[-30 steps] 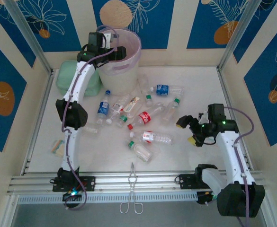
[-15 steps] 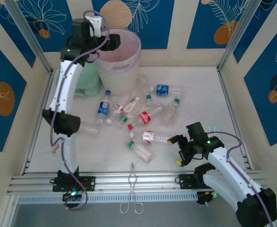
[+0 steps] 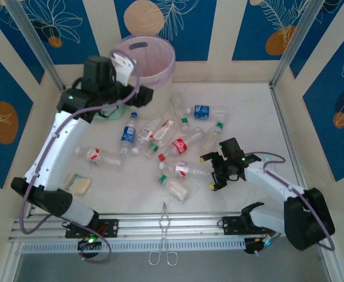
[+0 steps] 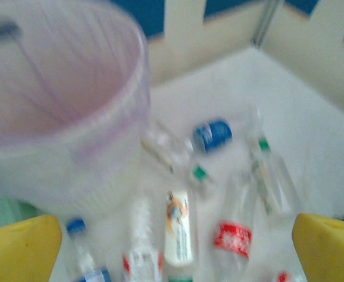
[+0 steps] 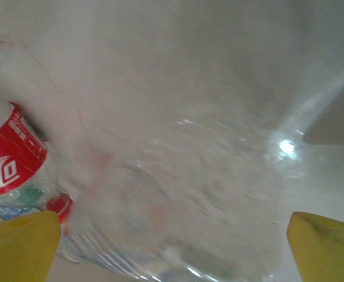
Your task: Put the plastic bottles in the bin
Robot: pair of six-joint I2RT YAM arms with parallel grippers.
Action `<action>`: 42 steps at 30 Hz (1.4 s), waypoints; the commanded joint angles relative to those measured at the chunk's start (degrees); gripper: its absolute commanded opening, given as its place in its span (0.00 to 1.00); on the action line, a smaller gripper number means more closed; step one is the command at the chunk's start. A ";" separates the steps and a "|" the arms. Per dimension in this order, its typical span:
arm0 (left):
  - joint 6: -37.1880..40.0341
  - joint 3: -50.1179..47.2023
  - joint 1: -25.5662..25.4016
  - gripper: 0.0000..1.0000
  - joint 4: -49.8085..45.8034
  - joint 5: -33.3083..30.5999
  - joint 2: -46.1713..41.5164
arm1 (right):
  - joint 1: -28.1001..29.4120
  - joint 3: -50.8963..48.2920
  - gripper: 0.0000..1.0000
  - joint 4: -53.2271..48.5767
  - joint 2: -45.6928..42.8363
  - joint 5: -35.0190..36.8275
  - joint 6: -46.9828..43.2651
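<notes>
The small clear plastic bottles (image 3: 172, 141), with red, blue or white labels and coloured caps, are scattered flat across the middle of the white table (image 3: 254, 117). One lone bottle with a red label (image 3: 96, 155) lies apart to the left. The round white plastic bin (image 3: 160, 88), lined with a pinkish translucent bag, stands upright at the far edge, left of centre, just behind the cluster. Bare tabletop is left along the right side up to the wall. A pair of metal tongs (image 3: 164, 235) is laid across the near rail, and a yellowish sponge block (image 3: 77, 184) lies beside the left arm's lower link.

The left arm is stretched up and forward, with the left gripper (image 3: 141, 95) just beside the bin's near wall. Its jaws are spread wide and nothing is held. The right arm is bent low and reaches leftward. The right gripper (image 3: 210, 171) is set at the right end of a red-banded bottle (image 3: 186, 170), jaws fully apart. In the right wrist view a clear bottle body is seen close between the yellow fingertips (image 5: 19, 244), unclamped.
</notes>
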 commanded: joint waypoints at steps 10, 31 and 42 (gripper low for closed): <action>-8.76 -25.41 -4.44 0.99 11.88 5.97 -5.23 | 1.09 6.51 0.96 0.62 9.94 1.26 -1.72; -4.38 -23.45 -5.00 1.00 11.90 4.09 -1.19 | 1.41 13.91 0.61 -4.45 8.94 4.55 -5.25; -0.03 -9.61 -4.82 1.00 1.59 14.35 -1.34 | 1.09 27.25 0.47 -12.96 5.30 5.90 -20.17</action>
